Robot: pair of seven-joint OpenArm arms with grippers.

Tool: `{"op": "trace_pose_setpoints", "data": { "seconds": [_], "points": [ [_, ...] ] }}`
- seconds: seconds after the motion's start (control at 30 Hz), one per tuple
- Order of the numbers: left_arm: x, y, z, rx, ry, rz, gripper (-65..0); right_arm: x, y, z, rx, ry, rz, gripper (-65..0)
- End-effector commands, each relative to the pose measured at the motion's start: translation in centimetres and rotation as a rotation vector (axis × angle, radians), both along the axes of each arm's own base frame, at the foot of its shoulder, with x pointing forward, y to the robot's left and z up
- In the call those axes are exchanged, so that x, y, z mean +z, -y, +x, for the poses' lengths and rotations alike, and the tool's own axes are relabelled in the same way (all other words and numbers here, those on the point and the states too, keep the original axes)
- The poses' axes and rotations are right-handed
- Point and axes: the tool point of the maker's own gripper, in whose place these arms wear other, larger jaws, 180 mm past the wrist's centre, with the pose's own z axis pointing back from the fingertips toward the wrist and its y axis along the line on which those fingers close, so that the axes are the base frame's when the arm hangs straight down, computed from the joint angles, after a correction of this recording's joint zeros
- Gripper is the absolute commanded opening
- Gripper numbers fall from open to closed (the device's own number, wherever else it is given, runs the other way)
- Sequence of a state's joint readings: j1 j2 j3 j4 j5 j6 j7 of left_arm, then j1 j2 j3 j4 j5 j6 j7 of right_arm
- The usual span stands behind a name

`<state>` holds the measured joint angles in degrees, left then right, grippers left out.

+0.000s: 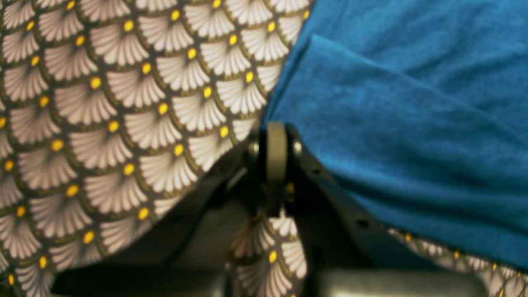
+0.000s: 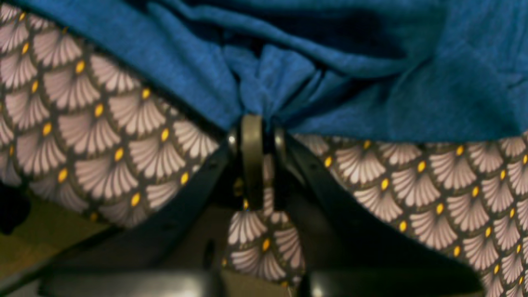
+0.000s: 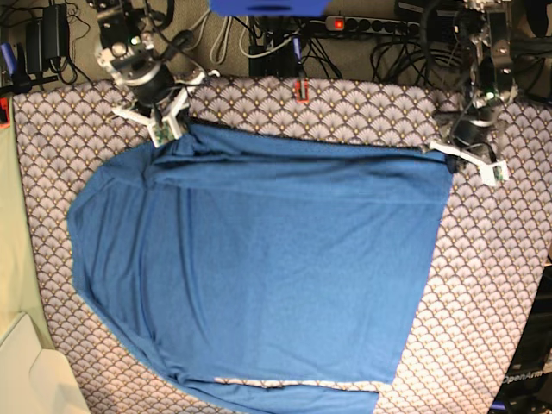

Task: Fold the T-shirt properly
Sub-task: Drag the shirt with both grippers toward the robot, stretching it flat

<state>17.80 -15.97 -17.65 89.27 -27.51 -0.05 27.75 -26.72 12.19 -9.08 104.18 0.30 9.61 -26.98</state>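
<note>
On the scallop-patterned tablecloth (image 3: 492, 285), both grippers, left gripper (image 1: 275, 136) and right gripper (image 2: 256, 123), pinch the blue knit T-shirt (image 3: 259, 285) far edge corners; next probably lift and fold it

Left claw (image 1: 275, 136) and right claw (image 2: 256, 131) both clamped tight, arms raised

Overhead base view looking straight down on the whole counter (image 3: 483, 285); wrist views close over the T-shirt (image 3: 259, 276) edge.
</note>
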Motion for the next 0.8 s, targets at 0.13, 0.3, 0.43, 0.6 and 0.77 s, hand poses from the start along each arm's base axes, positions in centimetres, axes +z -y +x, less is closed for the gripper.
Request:
{"op": "trace_pose_setpoints", "data": {
  "seconds": [0.13,0.3,0.43,0.6,0.77],
  "points": [
    [2.4,-1.6,0.2,0.025,0.066,0.041,-64.6,1.2,-0.2,-0.1,0.008,0.063,0.022,-65.0],
    [2.9,-1.3,-0.4,0.008,0.07,0.054,-64.6,1.0,-0.2,-2.0,0.024,0.078,0.041,-65.0],
    [2.4,-1.3,-1.3,0.006,0.048,0.055,-64.6,0.5,-0.3,-3.4,0.025,0.053,0.046,-65.0],
    [2.2,-1.1,-2.4,-0.002,0.028,0.058,-64.6,0.9,0.5,-4.3,-0.001,0.083,0.056,-65.0],
    [1.6,-0.9,-3.8,-0.009,0.0,0.06,-64.6,0.8,0.9,-5.4,-0.011,0.083,0.058,-65.0]
  ]
}}
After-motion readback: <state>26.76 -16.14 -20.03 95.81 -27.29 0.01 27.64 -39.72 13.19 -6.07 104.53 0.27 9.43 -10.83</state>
